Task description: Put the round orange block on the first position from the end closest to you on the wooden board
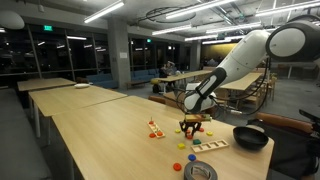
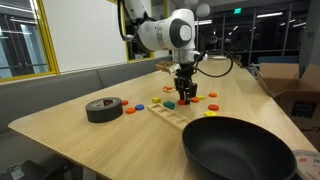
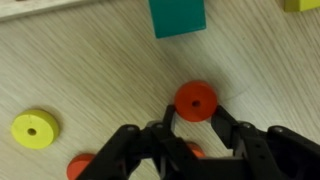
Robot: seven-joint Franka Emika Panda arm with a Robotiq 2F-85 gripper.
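gripper: jaws spread, nothing pinched; held low over the table.
round orange block: flat on the tabletop at the mouth of the jaws, centred between the fingertips and just ahead of them; contact with the pads cannot be told.
second orange disc: behind the jaws and outside one finger, partly hidden; not to be confused with the target.
yellow disc: well outside the jaws, off to the same side.
teal block: ahead of the jaws, apart from the target.
wooden board: its edge seen at the top left of the wrist view; in an exterior view it lies just beside the jaws, towards the black bowl.
step in hand: judged to be the grasp; block not yet lifted.
how to do it well: jaws to be eased forward until the widest part of the rim is straddled, pads kept close to the table as the disc looks thin, then closed squarely and lifted straight up.
risk: if only the near edge is caught, the disc could be squirted forward.
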